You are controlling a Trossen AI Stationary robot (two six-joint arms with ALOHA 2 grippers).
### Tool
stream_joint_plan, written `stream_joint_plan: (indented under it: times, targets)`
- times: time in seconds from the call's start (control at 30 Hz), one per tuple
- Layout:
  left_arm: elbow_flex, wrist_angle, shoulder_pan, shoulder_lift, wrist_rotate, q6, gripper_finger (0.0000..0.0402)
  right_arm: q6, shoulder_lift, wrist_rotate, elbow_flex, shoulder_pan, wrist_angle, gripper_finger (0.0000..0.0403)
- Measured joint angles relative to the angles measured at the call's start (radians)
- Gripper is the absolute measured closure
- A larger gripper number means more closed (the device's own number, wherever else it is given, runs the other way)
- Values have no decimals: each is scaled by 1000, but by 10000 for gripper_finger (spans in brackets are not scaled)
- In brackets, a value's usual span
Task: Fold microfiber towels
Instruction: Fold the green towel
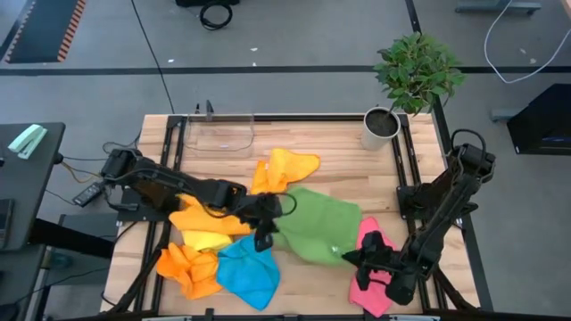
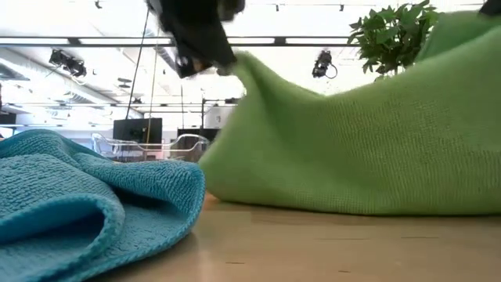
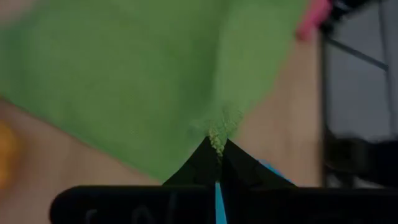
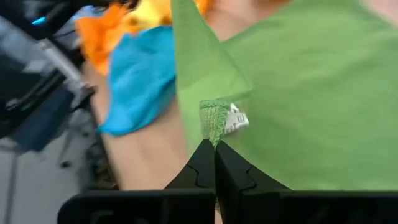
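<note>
High view: the wooden desk (image 1: 339, 134) carries a clear plastic tray (image 1: 219, 135) at its far edge and a potted plant (image 1: 406, 85) at the far right corner. The green towel (image 1: 317, 225) is held up between the two grippers over mid-desk. A yellow-orange towel (image 1: 284, 169) sits just beyond it. At the near left lie a yellow towel (image 1: 203, 239), an orange towel (image 1: 186, 270) and a blue towel (image 1: 248, 272), bunched and touching one another. A pink towel (image 1: 370, 276) lies at the near right, partly under the right arm. The left gripper (image 1: 266, 225) is at the green towel's left edge; the right gripper (image 1: 350, 257) is at its near right corner.

Low view: the green towel (image 2: 368, 149) is raised off the desk at both ends, its upper edge pulled up to a dark gripper (image 2: 200, 43) overhead. The blue towel (image 2: 86, 196) lies crumpled in the foreground, close beside the green one. The plant (image 2: 391, 35) shows behind.

Left wrist view: the left gripper (image 3: 217, 152) has its jaws clenched on a pinch of green towel (image 3: 143, 74), with bare desk and part of the blue towel beneath.

Right wrist view: the right gripper (image 4: 215, 148) has its jaws clenched on a green towel (image 4: 311, 106) corner bearing a small white label (image 4: 236, 119). The blue towel (image 4: 140, 78) and orange towel (image 4: 109, 31) lie beyond.
</note>
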Motion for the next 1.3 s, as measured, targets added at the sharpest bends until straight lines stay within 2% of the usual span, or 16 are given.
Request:
stream_joint_plan:
  times: [0.23,0.43,0.67,0.77,0.97,1.13,1.3]
  targets:
    - [-2,12,107,133,-14,117,393,223,6,-44,-22,-51,-299,402]
    - [-2,19,205,156,-23,165,381,287,5,-88,-128,-118,-272,402]
    - [-2,16,303,155,6,231,389,301,5,-106,-214,-156,-217,402]
    - [-2,17,331,155,52,251,364,304,5,-107,-235,-174,-193,402]
    - [-2,8,364,151,134,240,282,305,5,-109,-256,-228,-195,402]
    - [65,-137,374,148,148,216,221,344,5,-129,-270,-265,-194,402]
    - [74,-165,277,147,158,216,199,417,5,-159,-290,-270,-197,402]
